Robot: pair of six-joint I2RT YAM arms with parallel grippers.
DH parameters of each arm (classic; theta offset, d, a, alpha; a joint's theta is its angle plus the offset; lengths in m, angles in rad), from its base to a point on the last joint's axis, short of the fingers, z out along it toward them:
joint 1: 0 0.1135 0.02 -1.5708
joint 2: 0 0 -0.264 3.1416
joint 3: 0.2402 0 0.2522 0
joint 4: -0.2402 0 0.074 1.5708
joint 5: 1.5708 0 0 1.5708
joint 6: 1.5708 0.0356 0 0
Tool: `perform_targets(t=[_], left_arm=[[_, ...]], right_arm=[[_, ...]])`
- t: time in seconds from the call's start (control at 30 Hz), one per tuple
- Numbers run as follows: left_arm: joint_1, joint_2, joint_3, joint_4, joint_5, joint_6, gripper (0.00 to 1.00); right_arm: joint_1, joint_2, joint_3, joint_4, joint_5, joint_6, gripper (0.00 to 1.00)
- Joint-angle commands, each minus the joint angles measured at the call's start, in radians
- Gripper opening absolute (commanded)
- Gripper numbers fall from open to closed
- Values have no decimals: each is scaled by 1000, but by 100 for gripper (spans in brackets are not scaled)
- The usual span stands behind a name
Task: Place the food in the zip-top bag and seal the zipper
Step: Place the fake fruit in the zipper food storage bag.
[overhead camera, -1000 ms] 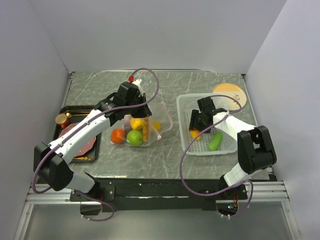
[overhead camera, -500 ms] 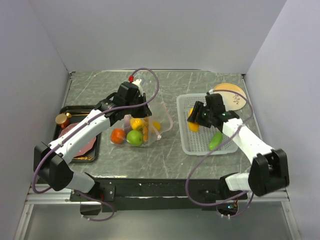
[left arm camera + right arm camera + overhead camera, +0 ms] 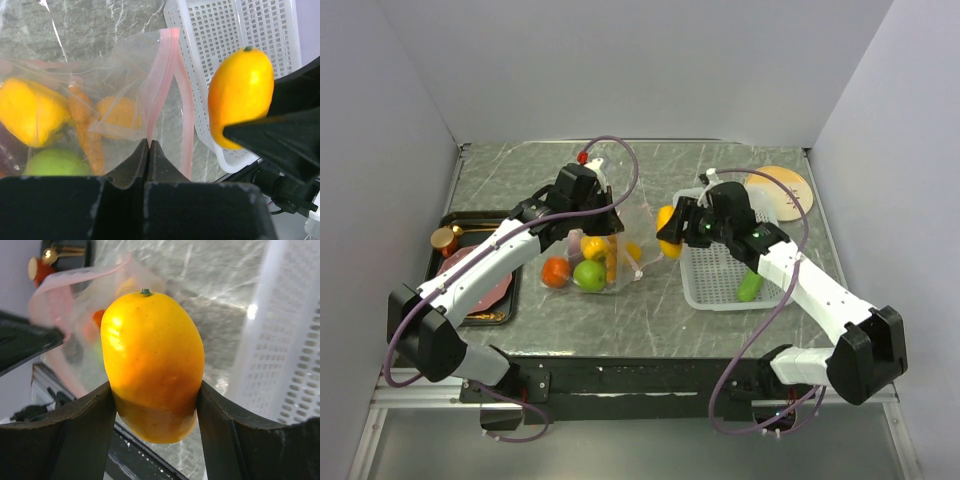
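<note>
My right gripper (image 3: pixel 672 232) is shut on an orange mango (image 3: pixel 152 365) and holds it in the air between the white basket (image 3: pixel 775 286) and the bag's mouth; the mango also shows in the left wrist view (image 3: pixel 240 95). My left gripper (image 3: pixel 149 143) is shut on the upper pink zipper strip (image 3: pixel 156 100) of the clear zip-top bag (image 3: pixel 605 250), holding the mouth lifted. Inside the bag lie a yellow pepper (image 3: pixel 30 117), a green lime (image 3: pixel 588 275), a red-orange tomato (image 3: pixel 555 271) and an orange piece (image 3: pixel 117 110). A green cucumber (image 3: pixel 751 283) lies in the basket.
A black tray (image 3: pixel 518 268) at the left holds a reddish-pink slab (image 3: pixel 492 290) and a small brown jar (image 3: pixel 445 240). A tan round plate (image 3: pixel 782 190) lies behind the basket. A red-capped cable fitting (image 3: pixel 583 157) sits on the left gripper.
My right gripper has lifted the mango out of the basket and carried it left, over the basket's left rim towards the bag. The left gripper has stayed on the bag's strip.
</note>
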Motion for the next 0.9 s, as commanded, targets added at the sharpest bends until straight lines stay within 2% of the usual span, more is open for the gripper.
perform_targets(t=[0.0,0.37,0.73,0.87], left_arm=[[-3,-18,19,26,19,-9,1],[-3,-15,33,22,19,-1,1],[-3,-6,39,22,21,-5,1],[-3,-21,58,6,18,3,1]], right_arm=[[28,35,69,13,-65,-47,33],[85,149,117,62,-74,-53,34],[142,255,193,-35,-115,-115,37],[146,253,180,-24,-62,-86,37]])
